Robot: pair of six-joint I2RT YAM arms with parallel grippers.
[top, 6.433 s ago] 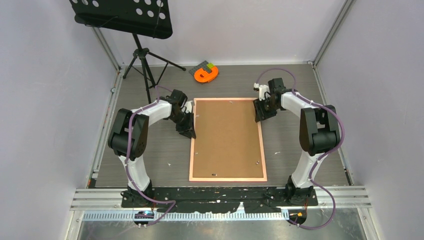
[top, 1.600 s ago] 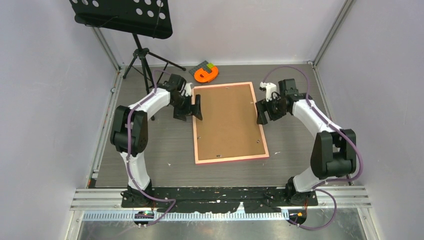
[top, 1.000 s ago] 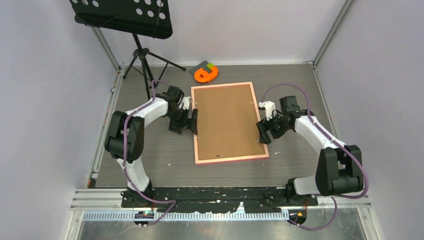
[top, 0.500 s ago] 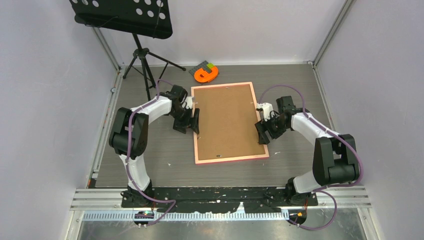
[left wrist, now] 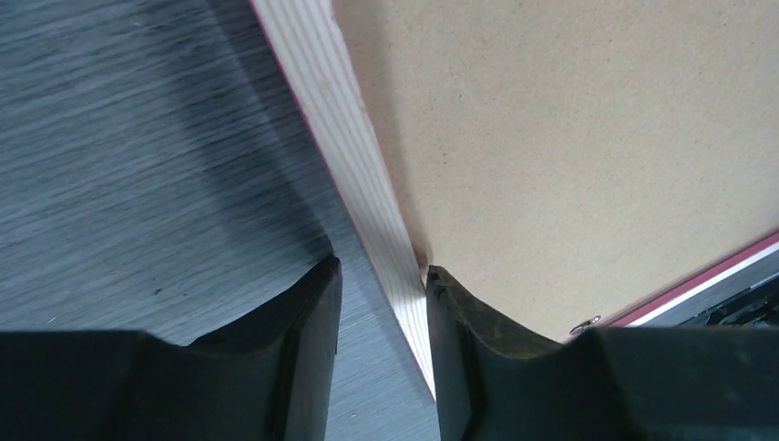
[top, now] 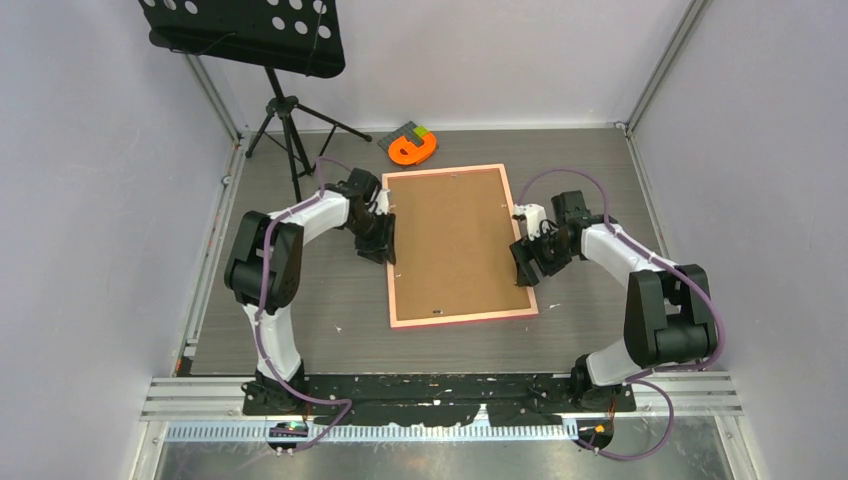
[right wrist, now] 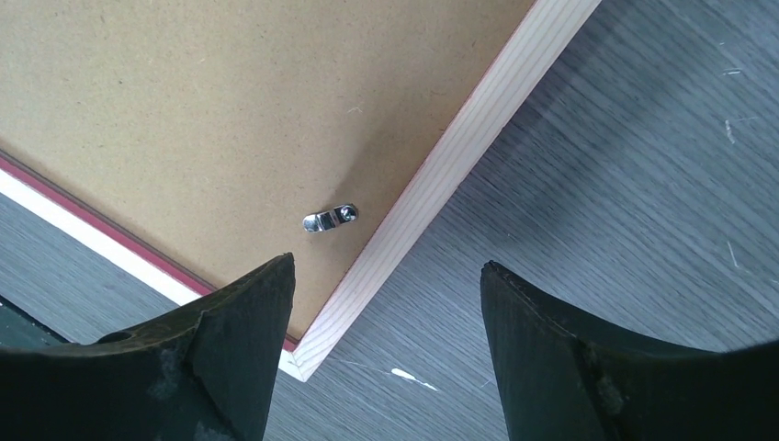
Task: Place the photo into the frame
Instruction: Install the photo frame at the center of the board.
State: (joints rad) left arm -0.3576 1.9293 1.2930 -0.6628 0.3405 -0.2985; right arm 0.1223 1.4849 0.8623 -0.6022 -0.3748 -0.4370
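- Straddling the left rail of the frame (top: 462, 318), the left gripper (left wrist: 381, 271) has its jaws drawn narrow. The inner finger is against the wood and the outer one a sliver off, so nothing is truly pinched.
- Over on the other side, the right gripper (right wrist: 386, 266) hangs wide open by the frame's near right corner, one finger over the backing board (top: 455, 240), the other over bare table (top: 330, 290). It holds nothing.
- The frame lies face down mid-table, a touch nearer the far edge and slightly skewed, with the brown board seated in it. A small metal turn clip (right wrist: 331, 219) sits close to the right rail.
- As for the photo, I can't see it anywhere; whether it's under that board, I can't tell.
- My read is that they're taking the frame by both long sides, a handling step before the back is opened.
- Next, the left pinch needs to seat squarely on that thin rail and the right has to match it; an uneven grip could twist the frame. The clips must turn before the board comes out.
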